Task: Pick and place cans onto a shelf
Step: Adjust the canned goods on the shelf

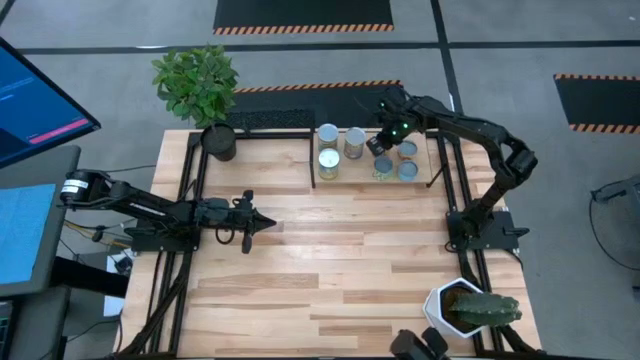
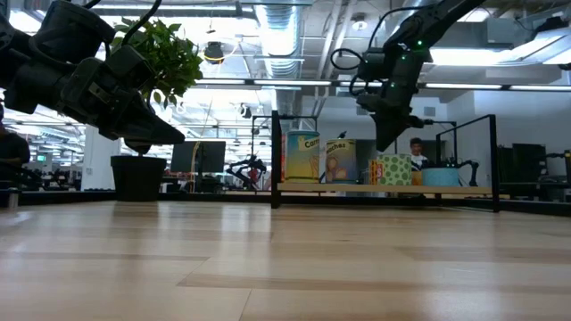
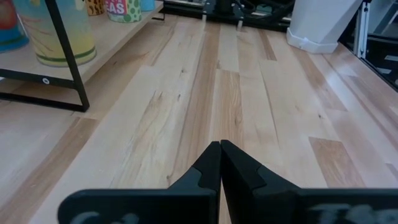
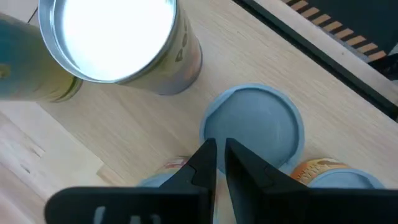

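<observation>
The shelf, black rods with a light wooden board, stands at the table's far side. Several cans stand on its board: two silvery-topped cans, one yellow-sided can and pale-blue-topped cans at its right end. In the low view the cans stand upright on the board. My right gripper hangs slightly open over the right-hand cans, pointing down, just above a pale-blue can top and touching nothing. My left gripper is shut and empty above the table's left middle.
A black plant pot with a green plant stands at the far left, next to the shelf. A white cactus pot stands at the near right corner. Black arm frames run along both table sides. Bare wood lies across the table's middle and near part.
</observation>
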You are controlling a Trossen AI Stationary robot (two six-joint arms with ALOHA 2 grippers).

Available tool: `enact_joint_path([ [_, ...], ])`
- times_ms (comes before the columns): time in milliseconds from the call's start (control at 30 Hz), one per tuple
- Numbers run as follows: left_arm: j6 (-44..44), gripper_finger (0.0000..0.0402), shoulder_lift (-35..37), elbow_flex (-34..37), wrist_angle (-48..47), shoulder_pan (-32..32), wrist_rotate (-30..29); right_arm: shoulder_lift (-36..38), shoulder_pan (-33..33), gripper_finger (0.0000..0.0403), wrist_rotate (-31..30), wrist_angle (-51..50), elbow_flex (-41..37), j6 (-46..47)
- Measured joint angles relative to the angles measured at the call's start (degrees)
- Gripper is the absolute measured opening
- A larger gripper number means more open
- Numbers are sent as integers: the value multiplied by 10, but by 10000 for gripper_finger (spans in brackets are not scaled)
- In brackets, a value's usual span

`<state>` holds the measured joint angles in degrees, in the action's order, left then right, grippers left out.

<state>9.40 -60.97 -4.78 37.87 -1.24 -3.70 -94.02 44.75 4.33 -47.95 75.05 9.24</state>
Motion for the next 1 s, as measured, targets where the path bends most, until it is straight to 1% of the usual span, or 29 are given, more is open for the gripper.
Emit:
enact_joint_path([
  [167, 6, 0, 0, 0, 0, 0, 0, 0, -16, 58, 1, -8, -6, 0],
  [333, 6, 0, 0, 0, 0, 0, -1, 0, -23, 58, -45, 4, -30, 11],
  [667, 6, 0, 0, 0, 0, 0, -1, 0, -14, 58, -45, 35, -31, 16],
  [767, 7, 0, 0, 0, 0, 0, -2, 0, -16, 58, -44, 34, -31, 22],
  [900, 7, 0, 0, 0, 0, 0, -2, 8, -21, 58, -28, 32, -31, 28],
  [1000, 7, 0, 0, 0, 0, 0, -2, 21, -35, 58, -27, 6, -22, 30],
])
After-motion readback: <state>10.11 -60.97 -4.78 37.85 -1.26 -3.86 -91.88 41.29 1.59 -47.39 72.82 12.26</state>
